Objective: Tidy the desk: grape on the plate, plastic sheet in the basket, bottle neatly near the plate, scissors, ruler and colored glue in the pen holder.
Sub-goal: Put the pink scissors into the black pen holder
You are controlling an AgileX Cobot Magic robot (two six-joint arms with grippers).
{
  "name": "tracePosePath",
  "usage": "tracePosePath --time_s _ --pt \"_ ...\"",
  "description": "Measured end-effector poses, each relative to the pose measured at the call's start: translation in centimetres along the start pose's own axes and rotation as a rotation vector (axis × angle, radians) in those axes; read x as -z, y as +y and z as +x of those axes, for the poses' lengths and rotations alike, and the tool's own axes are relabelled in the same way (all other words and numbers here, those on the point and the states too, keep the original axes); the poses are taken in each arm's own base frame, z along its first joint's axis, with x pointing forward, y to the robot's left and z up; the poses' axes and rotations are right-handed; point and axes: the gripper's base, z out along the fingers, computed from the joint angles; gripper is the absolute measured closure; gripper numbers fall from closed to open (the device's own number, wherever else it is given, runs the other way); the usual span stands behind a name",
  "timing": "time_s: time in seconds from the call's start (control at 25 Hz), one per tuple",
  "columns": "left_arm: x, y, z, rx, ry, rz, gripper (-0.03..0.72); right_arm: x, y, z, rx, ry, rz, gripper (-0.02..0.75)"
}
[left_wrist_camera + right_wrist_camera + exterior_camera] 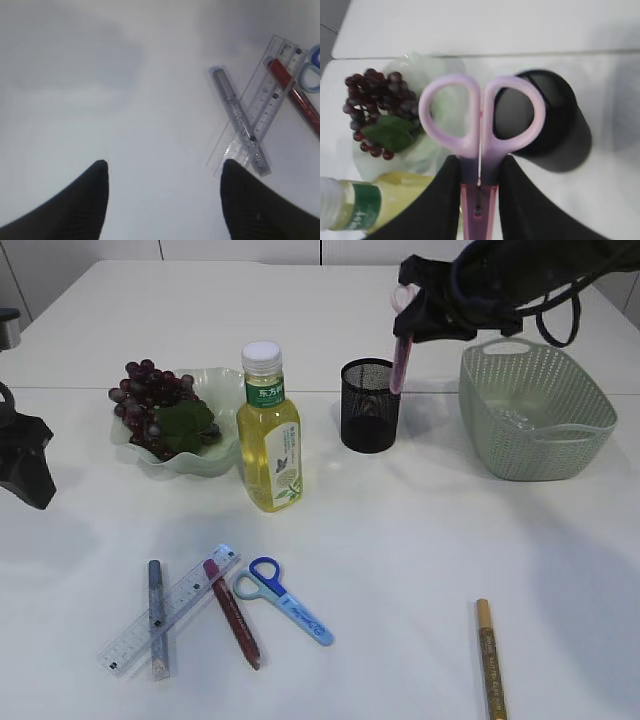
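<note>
Pinched just below pink handles by right gripper (479,192), stiff, seemingly light scissors (481,125) hanging tip-down over pen holder (369,405), upper centre; left gripper (162,200) spread, empty.

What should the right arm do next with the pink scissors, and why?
Probably lower them a little further, then open. The right gripper is shut on the pink scissors, held upright with the tip at the rim of the pen holder. From these views I cannot tell how deep the tip sits, so releasing now might let them tip out.
</note>
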Motion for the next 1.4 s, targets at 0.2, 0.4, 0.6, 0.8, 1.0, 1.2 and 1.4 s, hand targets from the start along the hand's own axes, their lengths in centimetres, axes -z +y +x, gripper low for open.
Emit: tracePosePath --time_s 0.2,0.4,0.6,0.8,1.0,1.2,1.4 --pt "0.0 0.0 0.0 0.0 0.001 0.0 0.183 -1.5 0.1 -1.1 0.123 -0.167 -0.103 0.554" --pt "0.0 0.0 0.0 0.0 0.002 0.0 0.183 -4.3 -1.4 -0.9 0.198 -0.27 -0.12 0.554" --pt "0.0 0.0 0.0 0.0 0.002 0.0 0.183 -5.9 -2.4 -0.9 0.274 -0.373 -0.113 0.554" --pt "0.0 0.0 0.0 0.0 0.002 0.0 0.183 -7.3 -3.4 -0.6 0.384 -0.387 -0.071 0.554" --pt "0.0 0.0 0.0 0.0 0.002 0.0 0.183 -8.6 -4.2 0.2 0.444 -0.364 -0.045 0.542" --pt "0.0 0.0 0.0 0.0 0.002 0.0 0.183 -8.5 -4.2 0.2 0.451 -0.365 -0.043 0.387" --pt "0.0 0.0 0.0 0.0 0.002 0.0 0.183 -8.5 -4.2 0.2 0.445 -0.365 -0.05 0.33"
